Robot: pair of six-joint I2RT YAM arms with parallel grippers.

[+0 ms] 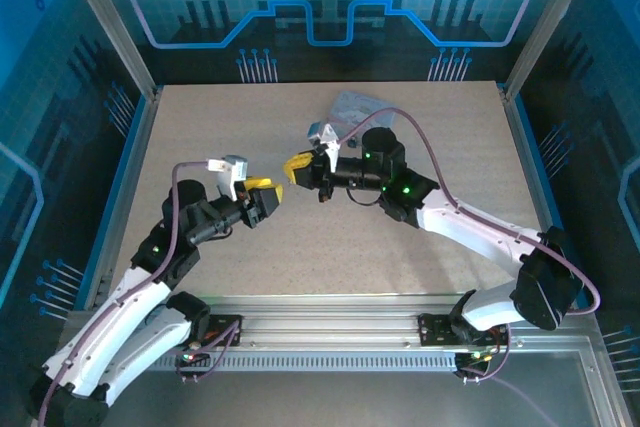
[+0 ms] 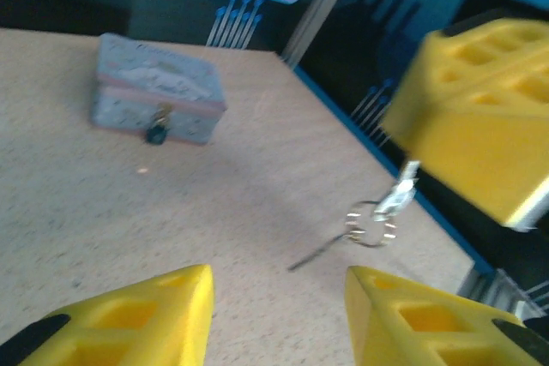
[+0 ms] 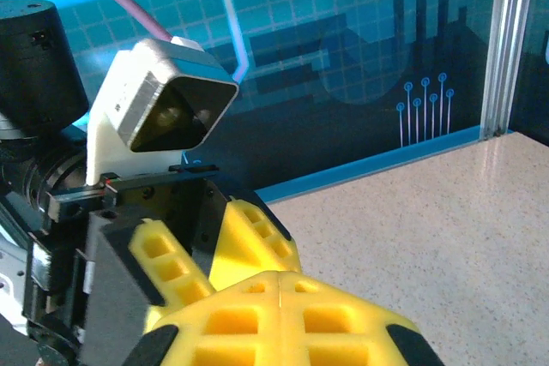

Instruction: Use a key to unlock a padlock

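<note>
- From the top camera I see the left gripper (image 1: pixel 270 192) and the right gripper (image 1: pixel 293 164) tip to tip near the middle of the table (image 1: pixel 200 127), close together but with a small gap between them. The grey tin (image 1: pixel 358 105) lies beyond the right arm, towards the far edge. The padlock and key are too small for me to pick out from up here.
- On the left wrist camera my left fingers (image 2: pixel 129 319) are spread wide, with nothing between them. Ahead, the right gripper pinches the key (image 2: pixel 401 188) at its tip, above the table, and a small wire ring (image 2: pixel 371 225) dangles from the key. A thin dark line runs down-left from the ring; I cannot tell whether it is a shadow or metal. The padlock (image 2: pixel 157 133) hangs at the front of the tin, well apart from the key.
- On the right wrist camera the right fingers (image 3: pixel 223 323) are pressed together along a tight seam. The left gripper faces them, its camera housing (image 3: pixel 163 109) above.
</note>
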